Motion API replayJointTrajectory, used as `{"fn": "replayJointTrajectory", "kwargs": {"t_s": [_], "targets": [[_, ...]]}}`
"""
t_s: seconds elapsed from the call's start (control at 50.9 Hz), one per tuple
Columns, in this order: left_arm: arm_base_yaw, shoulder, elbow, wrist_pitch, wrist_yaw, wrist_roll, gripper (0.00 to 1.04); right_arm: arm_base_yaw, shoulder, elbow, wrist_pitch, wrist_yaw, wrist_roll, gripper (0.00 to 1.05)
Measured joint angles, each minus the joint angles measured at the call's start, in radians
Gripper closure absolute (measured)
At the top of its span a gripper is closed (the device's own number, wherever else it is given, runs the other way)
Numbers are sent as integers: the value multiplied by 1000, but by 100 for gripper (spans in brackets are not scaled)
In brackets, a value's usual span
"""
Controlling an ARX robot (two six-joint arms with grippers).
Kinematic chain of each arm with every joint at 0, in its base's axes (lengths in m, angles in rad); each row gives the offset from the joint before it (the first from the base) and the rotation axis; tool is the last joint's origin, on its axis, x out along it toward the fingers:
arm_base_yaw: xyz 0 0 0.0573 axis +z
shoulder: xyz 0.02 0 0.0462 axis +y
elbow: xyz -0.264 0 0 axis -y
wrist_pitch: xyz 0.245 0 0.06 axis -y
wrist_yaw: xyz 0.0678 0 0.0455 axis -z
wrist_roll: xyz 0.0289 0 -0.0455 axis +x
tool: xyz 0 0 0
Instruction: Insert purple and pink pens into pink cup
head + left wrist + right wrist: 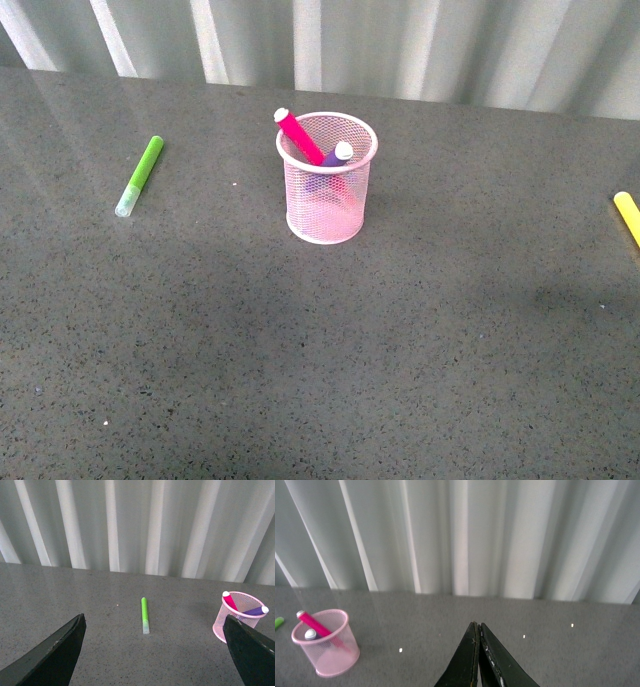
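Note:
The pink cup (328, 195) stands upright mid-table, a light pink mesh holder. The pink pen (298, 136) and the purple pen (336, 156) both lean inside it, tips poking above the rim. In the left wrist view the pink cup (237, 619) shows past my open left gripper (155, 641), whose fingers (56, 651) are spread wide with nothing between them. The right wrist view has the pink cup (329, 650) off to one side, holding the pink pen (314, 624). My right gripper (477, 628) is shut and empty. Neither arm appears in the front view.
A lime green marker (140, 175) lies on the grey table left of the cup, also seen as the green marker (145, 615) in the left wrist view. A yellow marker (628, 215) lies at the right edge. A white curtain (400, 45) hangs behind the table.

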Motion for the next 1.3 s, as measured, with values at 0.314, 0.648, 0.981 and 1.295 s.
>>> {"fn": "replayJointTrajectory", "kwargs": {"t_s": [0.314,0.648,0.981,1.295], "targets": [[0,0,0,0,0,0,7,0,-127,0,-125,0,0,101],[0,0,0,0,0,0,7,0,-346,0,-345,0,0,101],[0,0,0,0,0,0,7,0,-346,0,-349,0,0,87],[0,0,0,0,0,0,7,0,-346,0,-349,0,0,36]]}}
